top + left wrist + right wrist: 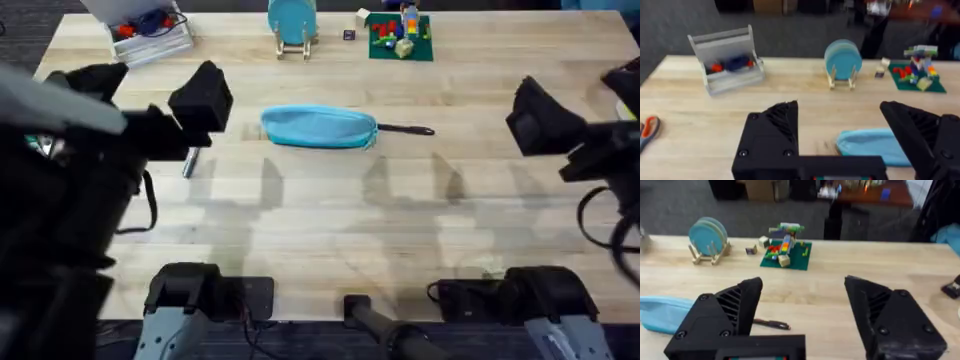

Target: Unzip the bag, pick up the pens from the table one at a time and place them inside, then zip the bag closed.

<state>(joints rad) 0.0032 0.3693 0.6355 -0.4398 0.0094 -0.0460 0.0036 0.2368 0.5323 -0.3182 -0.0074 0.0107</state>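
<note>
The light blue bag (318, 127) lies lengthwise at the middle of the table (330, 220), zipped as far as I can tell. A black pen (405, 129) lies right by its right end. A silver-grey pen (188, 163) lies to the bag's left, partly under my left gripper (203, 100). That gripper hovers left of the bag and stands open, with the bag's end (870, 145) showing between its fingers (772, 132). My right gripper (538, 115) hovers to the right, open and holding nothing. Its wrist view shows the black pen (771, 324) and the bag (662, 311).
A grey caddy (150, 35) stands at the back left. A teal disc on a wooden stand (292, 22) and a green plate of toy bricks (400, 38) stand at the back. Orange-handled scissors (647, 130) lie far left. Bare wood stretches in front of the bag.
</note>
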